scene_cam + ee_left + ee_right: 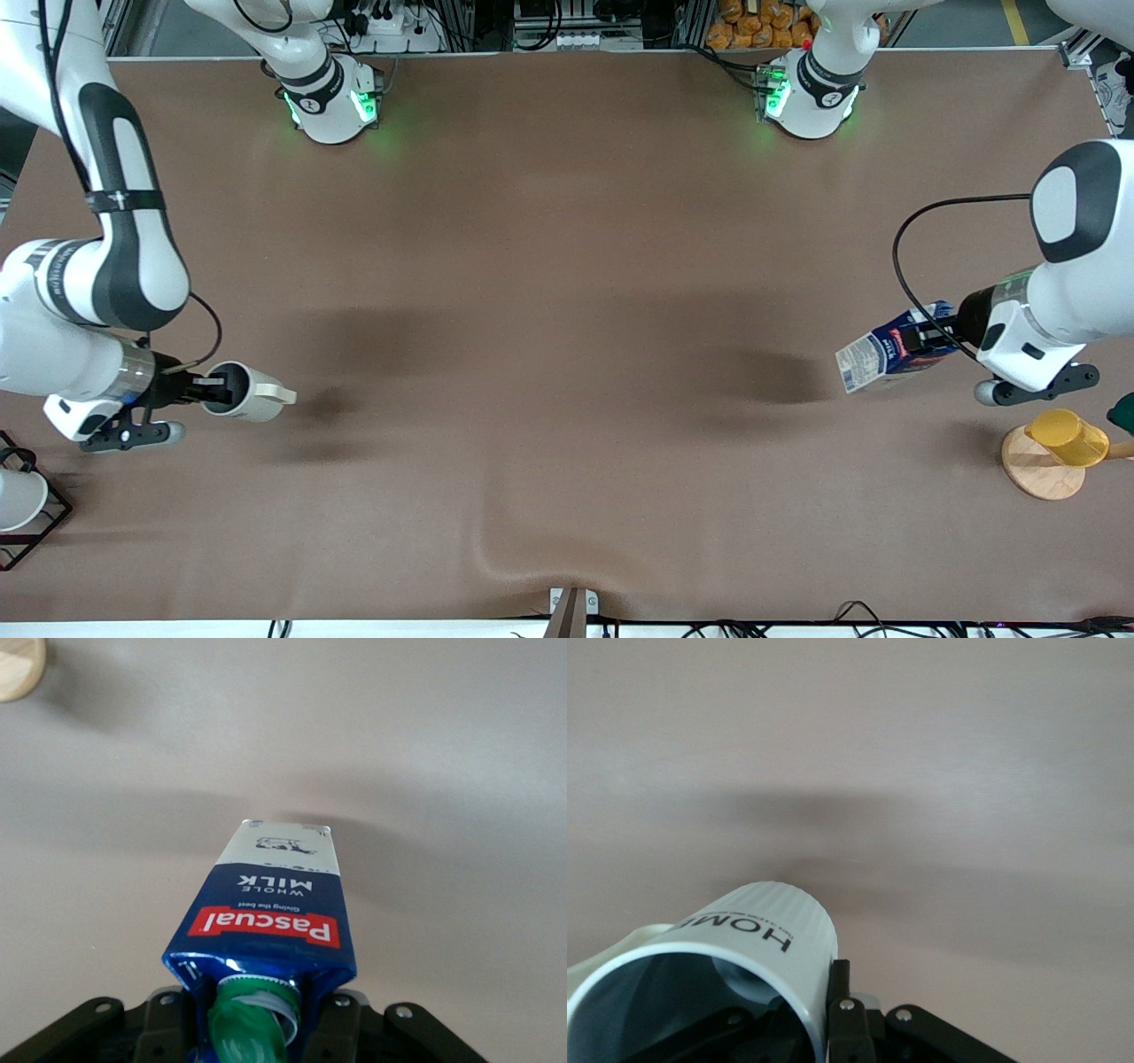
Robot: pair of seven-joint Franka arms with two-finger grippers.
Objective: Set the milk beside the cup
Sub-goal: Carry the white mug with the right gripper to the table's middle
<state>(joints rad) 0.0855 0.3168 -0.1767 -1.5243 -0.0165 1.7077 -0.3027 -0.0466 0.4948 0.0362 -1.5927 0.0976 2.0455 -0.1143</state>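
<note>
Counter [567, 266]: brown, bare across the middle, with a low ripple in the covering along the edge nearest the front camera.

Left arm: its end effector [941, 337] hangs over the counter at the left arm's end, fingers clamped on the gable top of the milk carton [890, 353]. The carton is airborne and close to upright, whitish base down; the left wrist view shows the green cap [252, 1028] sitting between the two fingers.

Right arm: its end effector [197, 387] is over the right arm's end, pinching the rim of the grey-white mug [244, 392], one finger inside the bowl and one outside. The mug is lifted and about upright, handle pointing toward the counter's middle (lettering on its wall reads in the right wrist view).

Carton and mug are well apart, so neither is placed yet.

Judgement for the step in hand: carry both toward the bare middle, keep the carton upright so its base is flat when lowering, and set the mug down first as the reference. Keep away from the ripple, since a tall carton could tip there. Release only once the base is seated.

Also present: yellow cup on a wooden stand [1059, 447], and a white cup in a black wire rack [22, 505].
</note>
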